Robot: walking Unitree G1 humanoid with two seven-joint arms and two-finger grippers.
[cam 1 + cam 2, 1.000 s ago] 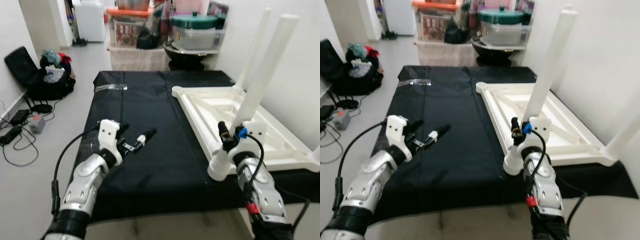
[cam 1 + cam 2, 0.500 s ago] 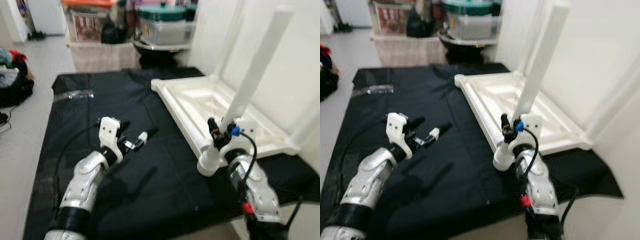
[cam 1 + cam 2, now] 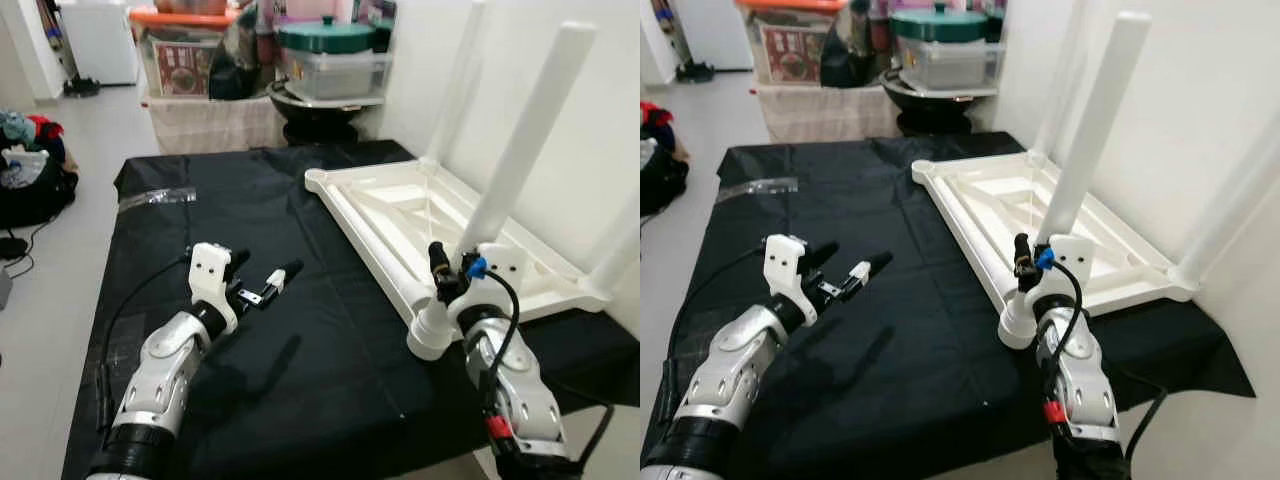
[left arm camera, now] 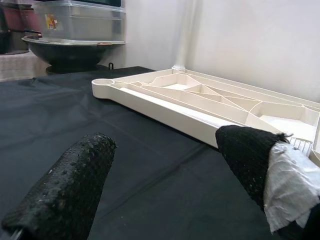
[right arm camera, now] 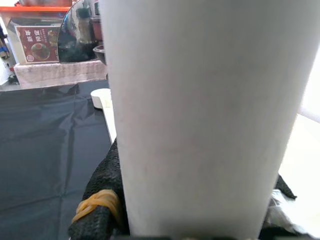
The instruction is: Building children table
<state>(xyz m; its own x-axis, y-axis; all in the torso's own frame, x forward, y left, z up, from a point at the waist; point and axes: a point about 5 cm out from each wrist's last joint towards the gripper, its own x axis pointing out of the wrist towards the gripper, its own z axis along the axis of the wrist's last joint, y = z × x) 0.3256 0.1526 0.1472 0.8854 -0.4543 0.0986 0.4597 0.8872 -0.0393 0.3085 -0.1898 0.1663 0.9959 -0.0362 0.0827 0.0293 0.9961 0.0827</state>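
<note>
A white children's table top point(image 3: 400, 215) lies upside down on a black cloth point(image 3: 260, 390), toward its right side. My right gripper point(image 3: 455, 275) is shut on a white table leg point(image 3: 520, 140), low on the leg. The leg stands upright at the table top's near corner, above the round socket point(image 3: 432, 335). In the right wrist view the leg point(image 5: 200, 115) sits between the black fingers point(image 5: 100, 200). Two more white legs point(image 3: 455, 80) stand at the far and right corners. My left gripper point(image 3: 265, 285) hovers open over the cloth, left of the table top, holding nothing.
Storage boxes and a black pot point(image 3: 330, 55) stand behind the cloth. A white wall point(image 3: 600, 100) runs close along the right. A dark bag point(image 3: 30, 180) lies on the floor at the left. A strip of clear tape point(image 3: 155, 197) lies on the cloth's far left.
The whole picture has shifted as the camera moved. The right gripper still holds the leg at the near corner, and the left gripper stays open in about the same place.
</note>
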